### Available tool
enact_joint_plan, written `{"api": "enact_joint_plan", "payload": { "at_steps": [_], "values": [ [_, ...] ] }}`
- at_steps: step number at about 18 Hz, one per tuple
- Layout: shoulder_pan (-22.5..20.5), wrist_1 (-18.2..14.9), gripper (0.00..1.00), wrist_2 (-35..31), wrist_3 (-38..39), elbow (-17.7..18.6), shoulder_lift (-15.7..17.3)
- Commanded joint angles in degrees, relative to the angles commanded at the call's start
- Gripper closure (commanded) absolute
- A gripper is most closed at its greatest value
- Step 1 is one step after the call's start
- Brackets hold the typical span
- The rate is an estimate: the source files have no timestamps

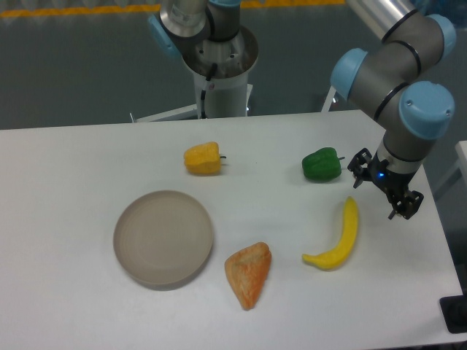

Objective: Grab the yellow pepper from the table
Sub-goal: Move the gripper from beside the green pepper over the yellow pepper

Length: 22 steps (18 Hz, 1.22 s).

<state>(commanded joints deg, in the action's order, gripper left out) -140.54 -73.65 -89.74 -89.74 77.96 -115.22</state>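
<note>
The yellow pepper (202,159) lies on its side on the far middle of the table (66,168), stem pointing right, well apart from the gripper (385,191), which hangs at the right edge just beside the green pepper (322,164) and above the banana (338,237); its fingers hold nothing, though how far they are spread I cannot tell. A good reach would probably cross left above the green pepper, then descend to close across the pepper's blocky body, clear of the stem. The grey bowl (163,237), near left, holds nothing, with the orange wedge (249,273) just right of it.
</note>
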Motion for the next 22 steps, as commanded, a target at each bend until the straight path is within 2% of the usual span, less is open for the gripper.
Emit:
{"api": "enact_joint_plan", "payload": {
  "at_steps": [5, 6, 9, 11, 13, 17, 19, 22],
  "values": [
    [0.17, -0.09, 0.00, -0.09, 0.00, 0.26, 0.00],
    [0.18, -0.09, 0.00, 0.00, -0.09, 1.31, 0.87],
    [0.09, 0.79, 0.00, 0.00, -0.52, 8.24, 4.73],
    [0.35, 0.79, 0.00, 0.09, -0.70, 11.50, 7.28],
    [1.58, 0.70, 0.00, 0.52, -0.97, 17.99, 11.66],
    [3.86, 0.79, 0.00, 0.44, -0.88, 28.19, 19.14],
    [5.52, 0.88, 0.00, 0.61, -0.79, 31.01, 21.44],
    [12.02, 0.79, 0.00, 0.79, -0.09, 33.04, 22.59]
  ]
}}
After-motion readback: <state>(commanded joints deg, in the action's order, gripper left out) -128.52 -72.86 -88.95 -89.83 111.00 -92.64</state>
